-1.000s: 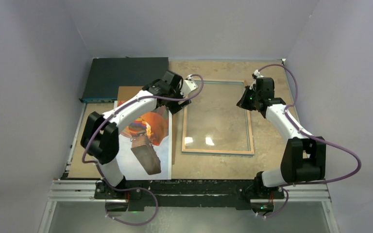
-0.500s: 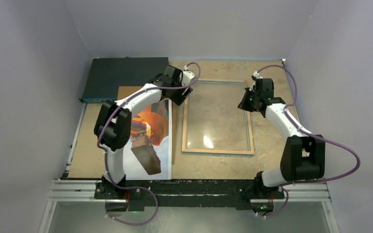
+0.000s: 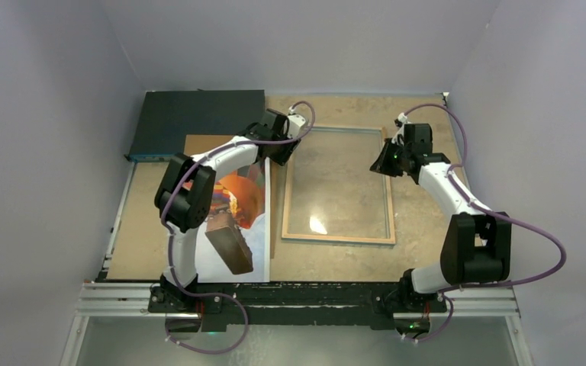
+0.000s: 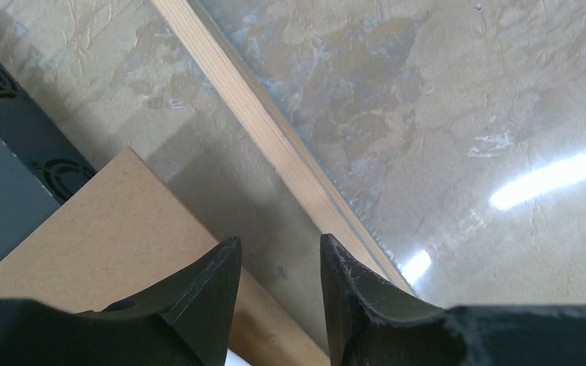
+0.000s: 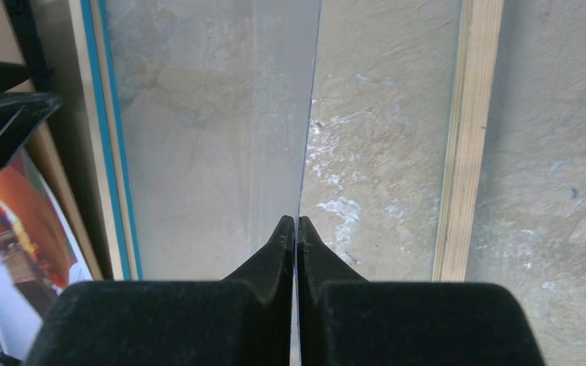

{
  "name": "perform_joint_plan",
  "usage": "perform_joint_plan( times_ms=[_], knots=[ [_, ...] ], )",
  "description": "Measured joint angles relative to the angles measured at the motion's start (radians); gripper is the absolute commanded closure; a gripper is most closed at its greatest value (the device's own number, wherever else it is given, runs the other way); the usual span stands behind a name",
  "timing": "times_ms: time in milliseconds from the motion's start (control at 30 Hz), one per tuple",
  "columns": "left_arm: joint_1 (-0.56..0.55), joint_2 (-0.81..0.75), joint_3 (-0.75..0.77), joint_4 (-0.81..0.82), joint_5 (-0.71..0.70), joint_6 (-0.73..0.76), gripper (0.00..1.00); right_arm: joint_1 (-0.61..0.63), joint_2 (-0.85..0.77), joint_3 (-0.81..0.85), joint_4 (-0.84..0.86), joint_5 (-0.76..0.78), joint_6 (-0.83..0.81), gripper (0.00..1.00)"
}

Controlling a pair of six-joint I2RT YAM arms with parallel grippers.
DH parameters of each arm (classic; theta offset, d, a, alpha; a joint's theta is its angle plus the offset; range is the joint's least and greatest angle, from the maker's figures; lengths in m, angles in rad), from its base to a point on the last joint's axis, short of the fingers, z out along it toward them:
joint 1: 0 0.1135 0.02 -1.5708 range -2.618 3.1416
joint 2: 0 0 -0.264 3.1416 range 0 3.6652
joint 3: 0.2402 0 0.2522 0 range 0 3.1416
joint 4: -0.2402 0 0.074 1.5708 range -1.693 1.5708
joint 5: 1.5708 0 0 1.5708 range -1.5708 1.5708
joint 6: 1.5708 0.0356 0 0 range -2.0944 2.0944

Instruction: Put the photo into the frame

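Observation:
The frame (image 3: 339, 239) lies back-up in the middle of the table, its wood rim (image 4: 275, 145) showing and a blue edge (image 5: 107, 152) along its left side. The photo (image 3: 236, 202) of the hot-air balloon lies left of it on a brown board (image 3: 198, 145), and shows at the left edge (image 5: 15, 221) of the right wrist view. My left gripper (image 3: 281, 156) hovers at the frame's far left corner, jaws partly open (image 4: 278, 242), with nothing between them. My right gripper (image 3: 380, 166) sits by the right rim, shut (image 5: 297, 219) on the thin edge of a clear pane (image 5: 214, 137).
A dark flat box (image 3: 198, 114) lies at the back left, touching the brown board (image 4: 99, 229). Grey walls close in on three sides. Bare table (image 3: 427, 221) shows to the right of the frame, and the arm bases stand along the near edge.
My left gripper has moved a little toward the frame's far left corner and its jaws have narrowed. The frame's left side has shifted slightly left. The right gripper has stayed put.

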Motion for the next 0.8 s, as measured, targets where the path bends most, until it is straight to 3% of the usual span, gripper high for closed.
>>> perform_joint_plan(
  times_ms=[267, 500, 800],
  knots=[
    [0.0, 0.008, -0.066, 0.062, 0.022, -0.051, 0.74, -0.063, -0.013, -0.04, -0.002, -0.166, 0.039, 1.0],
    [0.002, 0.008, -0.08, 0.096, 0.036, -0.065, 0.78, -0.154, -0.081, -0.141, 0.071, -0.357, 0.121, 1.0],
    [0.003, 0.003, -0.099, 0.125, 0.06, -0.067, 0.83, -0.164, -0.211, -0.192, 0.142, -0.439, 0.173, 1.0]
  ],
)
